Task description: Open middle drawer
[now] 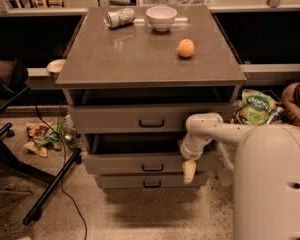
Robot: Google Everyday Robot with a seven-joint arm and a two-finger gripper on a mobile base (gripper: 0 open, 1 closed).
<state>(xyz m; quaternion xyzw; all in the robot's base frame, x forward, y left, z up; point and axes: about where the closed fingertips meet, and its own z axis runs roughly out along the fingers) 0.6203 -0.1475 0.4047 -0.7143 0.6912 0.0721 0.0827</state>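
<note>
The middle drawer [125, 163] is the second of three stacked grey drawers, with a small black handle [152, 168] at its centre. It stands pulled out a little, with a dark gap above its front. My gripper [189, 172] hangs at the right part of that drawer's front, pointing down, at the end of the white arm [215, 131] that reaches in from the right. The gripper is to the right of the handle and apart from it. The top drawer [140, 119] also stands slightly out.
The cabinet top [140, 59] holds a tipped can [120, 17], a white bowl [161, 18] and an orange [186, 48]. The bottom drawer [150, 182] sits below. A chip bag [255, 108] lies to the right, litter [40, 136] and a black stand leg [52, 186] on the left floor.
</note>
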